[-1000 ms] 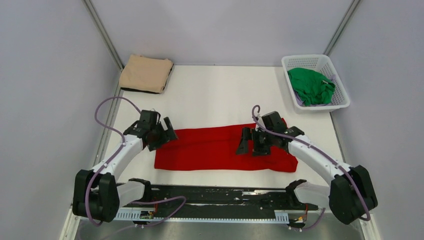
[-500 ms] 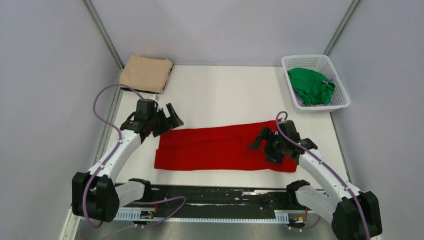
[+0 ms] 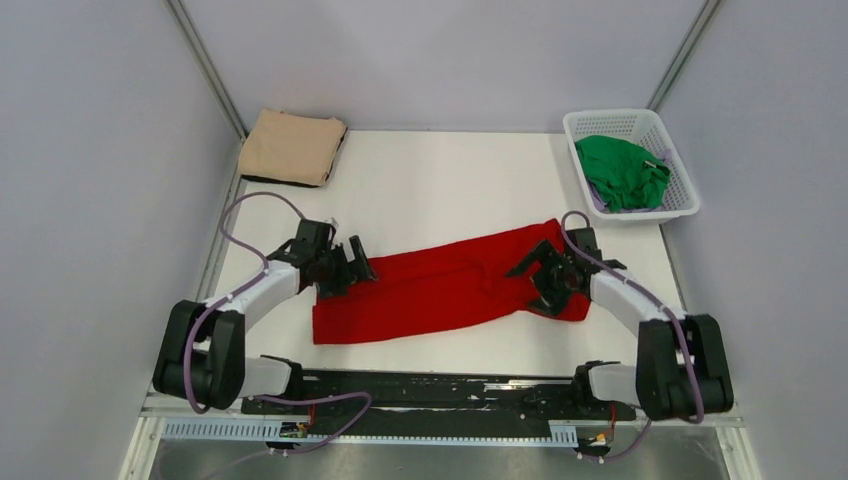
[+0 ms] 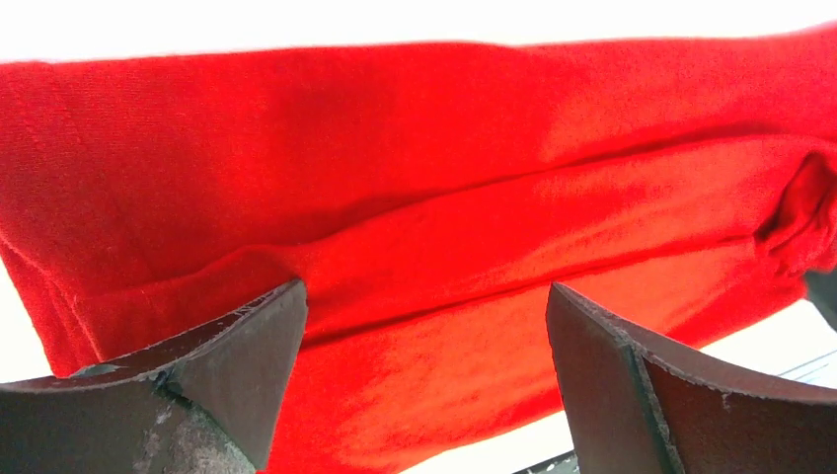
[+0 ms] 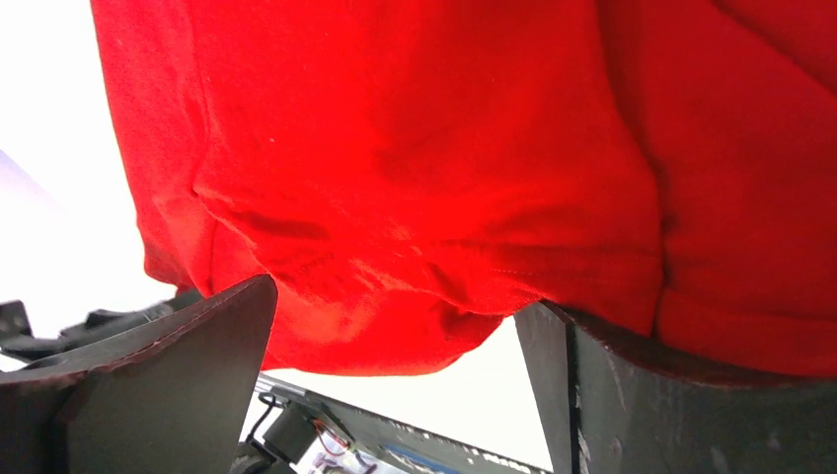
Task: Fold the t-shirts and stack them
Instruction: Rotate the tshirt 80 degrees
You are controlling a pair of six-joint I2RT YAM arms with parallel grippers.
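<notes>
The red t-shirt (image 3: pixel 440 285) lies as a long folded strip across the near part of the table, slanting away toward its right end. My left gripper (image 3: pixel 352 266) is low at its left end, jaws wide open; in the left wrist view the red cloth (image 4: pixel 415 197) fills the space beyond the gripper (image 4: pixel 424 365). My right gripper (image 3: pixel 542 274) is open at the right end, with the cloth's hem (image 5: pixel 395 148) bunched just beyond the gripper (image 5: pixel 395 380). The tan t-shirt (image 3: pixel 292 147) lies folded at the far left. The green t-shirt (image 3: pixel 622 170) sits crumpled in the basket.
A white lattice basket (image 3: pixel 640 118) stands at the far right corner of the white table (image 3: pixel 450 180). Grey walls close in on both sides. The arms' black base rail (image 3: pixel 430 385) runs along the near edge.
Both grippers lifted, then came down at the red t-shirt's two ends. The shirt's right end has shifted away from me, so the strip now lies slanted.
</notes>
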